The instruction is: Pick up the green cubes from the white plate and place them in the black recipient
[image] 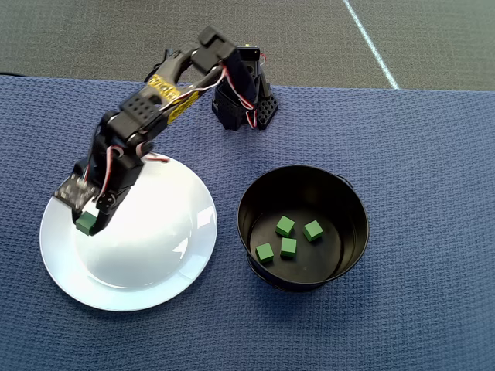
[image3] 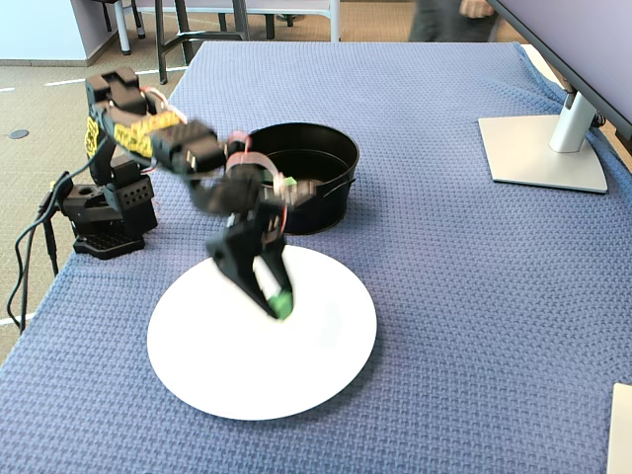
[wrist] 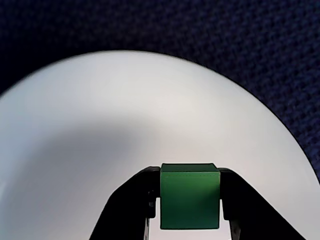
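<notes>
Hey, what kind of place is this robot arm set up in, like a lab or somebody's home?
Probably an office or lab: a monitor stand sits on the blue tablecloth, chair legs stand on carpeted floor marked with a taped line.

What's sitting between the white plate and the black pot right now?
Nothing. In the overhead view only a narrow strip of bare blue cloth separates the white plate from the black pot; the fixed view agrees.
</notes>
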